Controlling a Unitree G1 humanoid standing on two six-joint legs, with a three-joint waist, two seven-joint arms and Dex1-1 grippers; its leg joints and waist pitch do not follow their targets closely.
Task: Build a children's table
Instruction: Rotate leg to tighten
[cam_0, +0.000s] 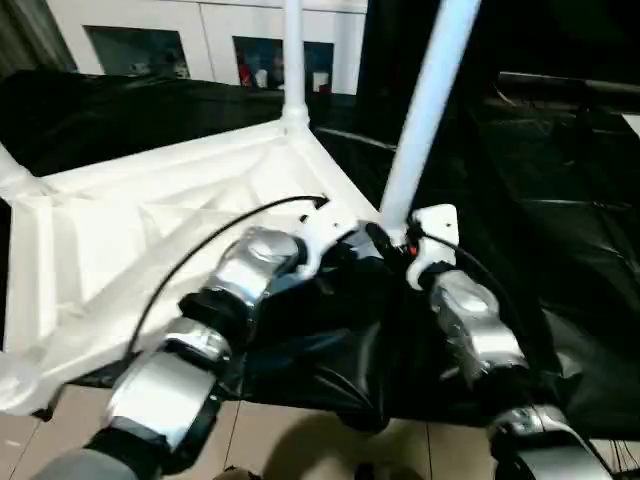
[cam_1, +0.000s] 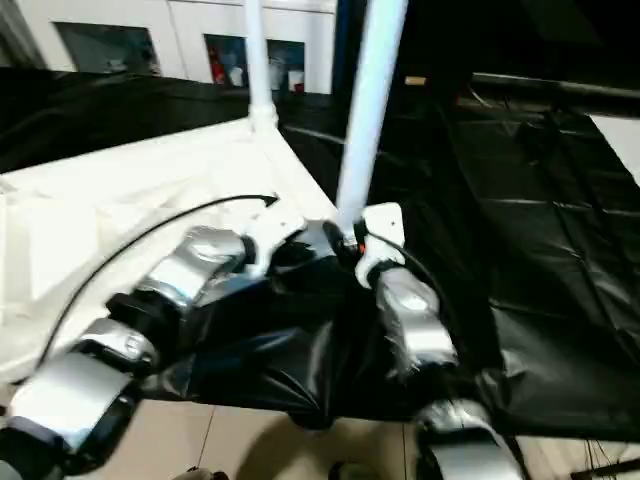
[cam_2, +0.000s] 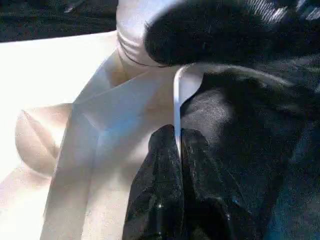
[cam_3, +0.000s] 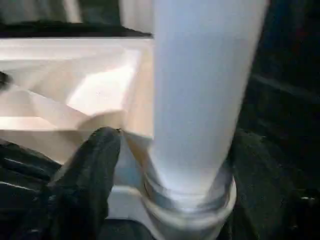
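The children's table lies upside down, its white ribbed top (cam_0: 150, 230) resting on a black sheet. One white leg (cam_0: 425, 110) stands in the near corner socket (cam_3: 190, 210). Another leg (cam_0: 293, 60) stands at the far corner. My right gripper (cam_3: 175, 150) is open around the base of the near leg (cam_3: 200, 90), one finger (cam_3: 90, 170) a little apart from it on each side. My left gripper (cam_2: 178, 137) is shut on the thin rim (cam_2: 176, 95) of the top, right beside that corner.
The black sheet (cam_0: 560, 230) covers the work surface and hangs over its near edge above a tan floor (cam_0: 300, 440). White cabinets (cam_0: 200, 30) stand behind. A black cable (cam_0: 200, 250) arcs over my left forearm.
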